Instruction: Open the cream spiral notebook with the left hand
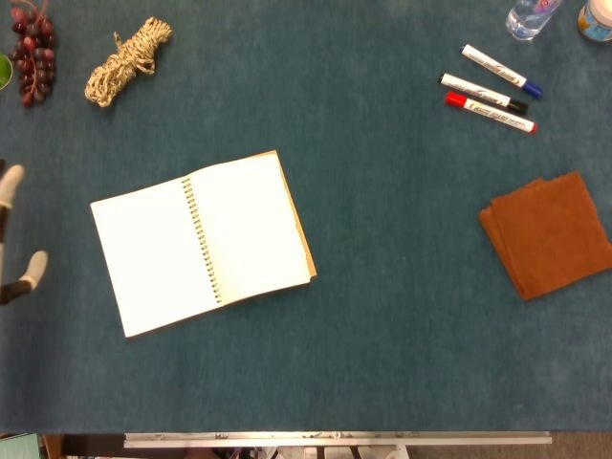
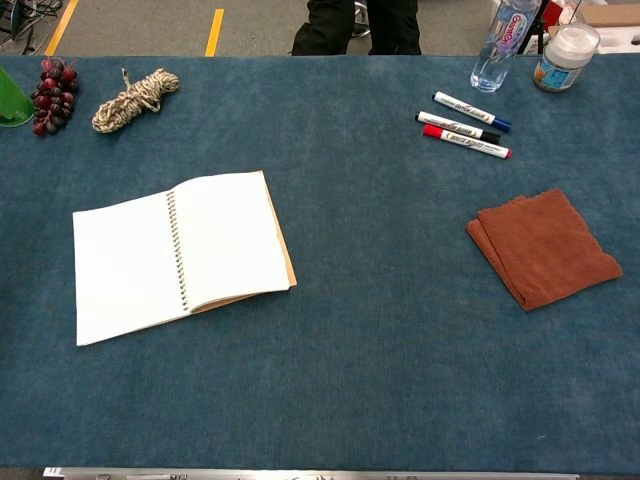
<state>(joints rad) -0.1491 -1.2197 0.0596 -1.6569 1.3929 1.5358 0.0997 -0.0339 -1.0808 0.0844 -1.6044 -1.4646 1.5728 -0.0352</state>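
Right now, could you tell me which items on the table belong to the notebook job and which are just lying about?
Job: cream spiral notebook, lying open; left hand, at the frame edge.

Lying about: grapes, rope bundle, three markers, brown cloth, water bottle, jar.

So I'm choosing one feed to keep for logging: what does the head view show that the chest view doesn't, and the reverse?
Only the head view shows the left hand's fingertips at its left edge, holding nothing. Only the chest view shows the whole water bottle, the white jar, the floor and a person's legs beyond the table. Both show the open notebook, rope bundle, grapes, three markers and brown cloth.
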